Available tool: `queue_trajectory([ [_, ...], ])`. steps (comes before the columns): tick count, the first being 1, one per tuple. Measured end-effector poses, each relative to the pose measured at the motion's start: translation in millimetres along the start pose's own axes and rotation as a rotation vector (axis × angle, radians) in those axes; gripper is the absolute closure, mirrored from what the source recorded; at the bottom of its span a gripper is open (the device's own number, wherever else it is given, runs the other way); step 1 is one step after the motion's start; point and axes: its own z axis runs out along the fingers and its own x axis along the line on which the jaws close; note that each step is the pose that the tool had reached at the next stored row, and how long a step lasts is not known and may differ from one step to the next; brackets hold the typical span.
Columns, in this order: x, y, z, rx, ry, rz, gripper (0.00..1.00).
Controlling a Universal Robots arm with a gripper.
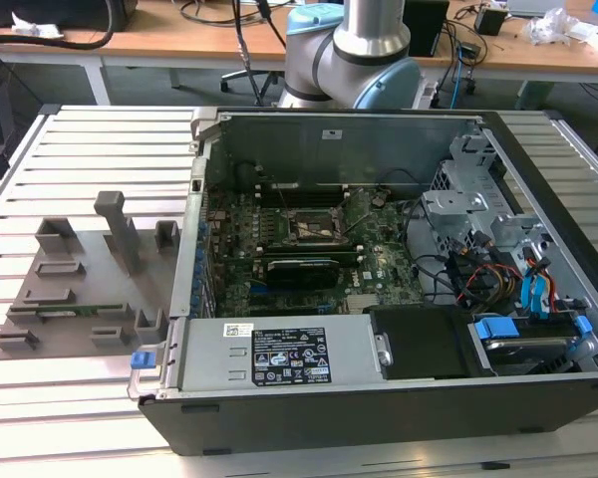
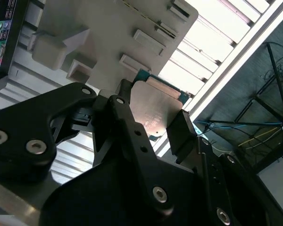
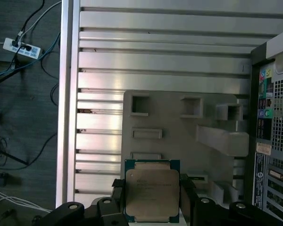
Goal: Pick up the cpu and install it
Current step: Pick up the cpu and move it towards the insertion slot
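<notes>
The cpu (image 3: 152, 194) is a small flat square chip with a silvery top and a thin green-tan edge. My gripper (image 3: 152, 188) is shut on it, a black finger (image 3: 117, 189) pressing on each of two opposite sides. In the second wrist view the cpu (image 2: 153, 106) sits between the same fingers (image 2: 183, 132) of the gripper (image 2: 153, 120). It hangs in the air above the edge of a grey moulded fixture (image 3: 179, 122). In the exterior view, the dark square socket frame (image 1: 314, 227) lies on the green motherboard (image 1: 374, 264) inside the open computer case (image 1: 379, 398).
The grey fixture (image 1: 80, 289) lies on the slatted metal table (image 1: 70, 418) at the exterior view's left of the case. A long black card (image 1: 301, 269) sits just in front of the socket. Drive cages and cables (image 1: 498, 259) fill the case's right side. The arm's base (image 1: 364, 50) stands behind.
</notes>
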Motion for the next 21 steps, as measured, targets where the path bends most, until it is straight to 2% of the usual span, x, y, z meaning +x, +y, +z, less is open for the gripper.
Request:
queue_trajectory([
  [6, 0.1, -0.1, -10.7, 0.0000, 0.0001, 0.000, 0.45],
  [19, 0.2, -0.3, -29.4, 0.0000, 0.0001, 0.000, 0.45],
  [21, 0.2, -0.3, -34.0, 0.0000, 0.0000, 0.000, 0.45],
])
